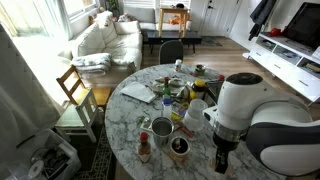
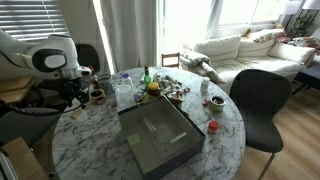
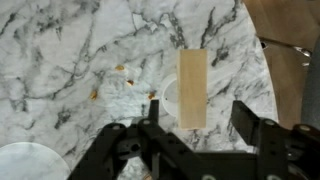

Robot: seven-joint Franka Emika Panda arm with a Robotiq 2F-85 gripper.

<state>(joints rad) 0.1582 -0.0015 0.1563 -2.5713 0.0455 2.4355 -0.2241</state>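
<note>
A light wooden block (image 3: 193, 88) lies flat on the marble table (image 3: 60, 50), its middle over a clear round disc (image 3: 172, 97). In the wrist view my gripper (image 3: 200, 125) stands open just above it. The block's near end sits between the two dark fingers (image 3: 250, 120), with a gap on each side. Nothing is gripped. In both exterior views the gripper (image 1: 222, 160) (image 2: 80, 95) hangs low over the table's edge, and the block shows below it.
A crumpled clear wrapper (image 3: 124, 92) with orange crumbs lies left of the block, and a white plate (image 3: 28, 165) sits nearer. Cups, bottles and bowls (image 1: 178, 100) crowd the round table (image 1: 130, 120). A grey tray (image 2: 160, 135) lies mid-table. Chairs (image 1: 75, 85) (image 2: 260, 95) stand around.
</note>
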